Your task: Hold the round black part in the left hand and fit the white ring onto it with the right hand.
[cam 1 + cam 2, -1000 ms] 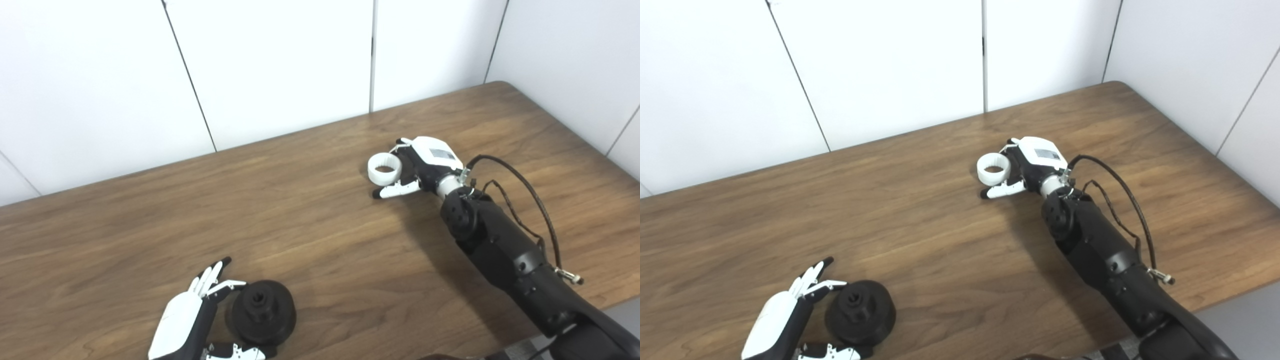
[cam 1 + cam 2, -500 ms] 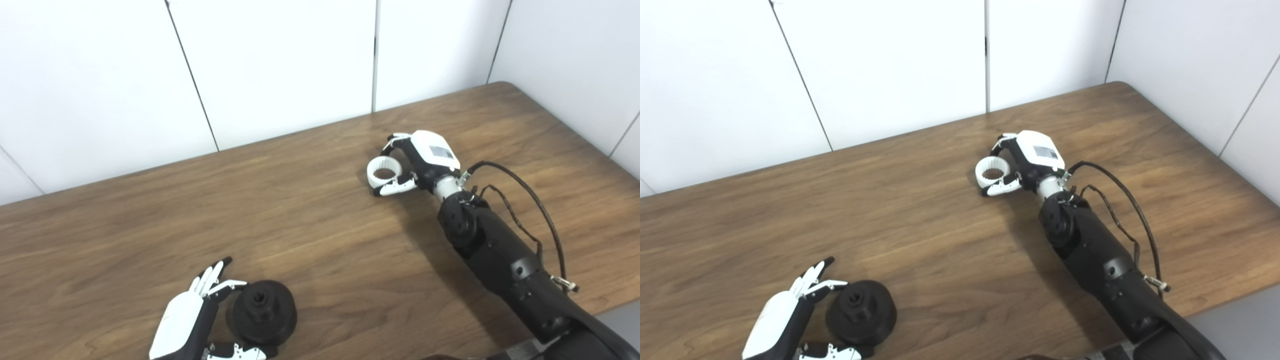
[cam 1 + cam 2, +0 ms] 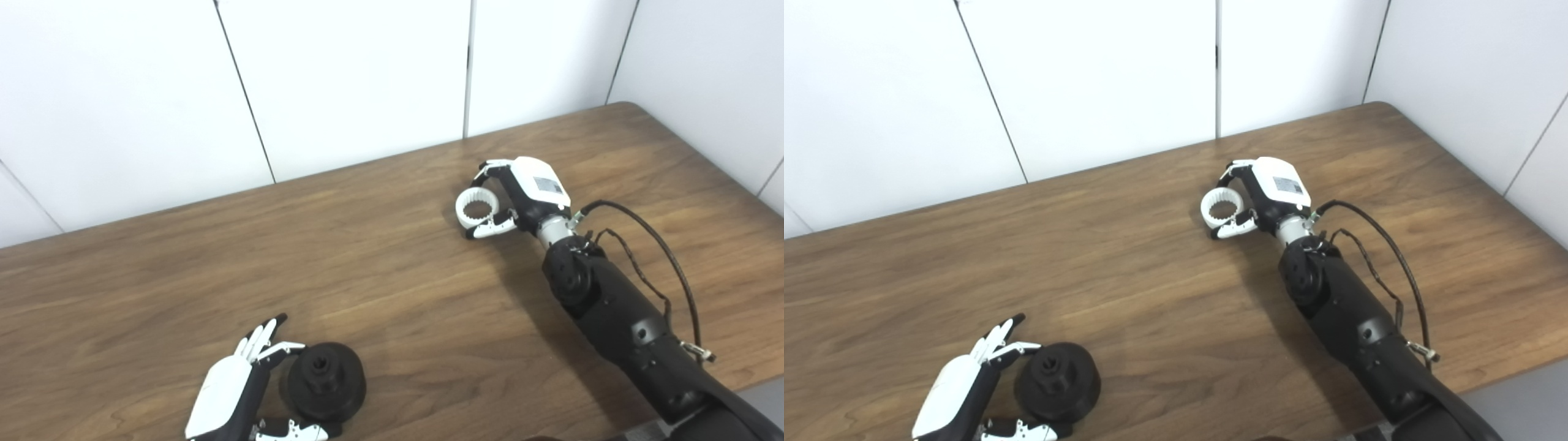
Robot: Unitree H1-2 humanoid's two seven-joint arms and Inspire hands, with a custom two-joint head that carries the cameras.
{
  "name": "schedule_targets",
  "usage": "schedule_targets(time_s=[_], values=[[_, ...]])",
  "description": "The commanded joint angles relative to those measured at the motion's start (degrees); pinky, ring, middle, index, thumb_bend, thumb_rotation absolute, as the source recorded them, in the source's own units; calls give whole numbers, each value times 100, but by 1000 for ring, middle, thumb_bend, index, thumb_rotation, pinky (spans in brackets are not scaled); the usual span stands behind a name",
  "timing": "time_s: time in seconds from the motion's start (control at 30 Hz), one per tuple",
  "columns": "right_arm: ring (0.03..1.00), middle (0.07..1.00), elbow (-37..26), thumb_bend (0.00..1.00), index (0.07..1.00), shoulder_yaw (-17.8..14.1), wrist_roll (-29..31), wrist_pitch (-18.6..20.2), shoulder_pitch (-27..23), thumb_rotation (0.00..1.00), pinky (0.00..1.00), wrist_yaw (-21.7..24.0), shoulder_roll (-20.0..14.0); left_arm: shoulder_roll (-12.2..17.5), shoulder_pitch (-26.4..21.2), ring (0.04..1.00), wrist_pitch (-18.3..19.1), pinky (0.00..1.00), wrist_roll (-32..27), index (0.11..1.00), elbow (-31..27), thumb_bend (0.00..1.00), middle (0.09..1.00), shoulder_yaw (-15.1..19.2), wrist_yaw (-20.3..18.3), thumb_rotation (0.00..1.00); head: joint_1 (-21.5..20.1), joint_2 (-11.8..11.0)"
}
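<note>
My right hand (image 3: 520, 199) is out toward the far right corner of the counter (image 3: 392, 275), fingers and thumb curled around the white ring (image 3: 477, 207), gripping it by the rim with its toothed hole facing up. My left hand (image 3: 245, 392) sits at the near edge, fingers spread and open, cupped beside the black part (image 3: 326, 381), which rests flat on the wood between fingers and thumb. The two pieces are well apart.
</note>
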Motion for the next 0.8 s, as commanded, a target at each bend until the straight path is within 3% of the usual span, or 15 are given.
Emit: schedule_targets(time_s=[0.0,0.77], values=[[867,815,-169,516,486,-118,16,-57,-57,140,914,-135,-30,2,-89,1000,-30,1000,41,646,-203,903,996,34,50,374,5,0],[868,825,-1706,518,485,-423,165,-221,548,138,928,-109,357,-107,-175,1000,38,1000,170,646,-147,899,1000,0,51,351,284,67]])
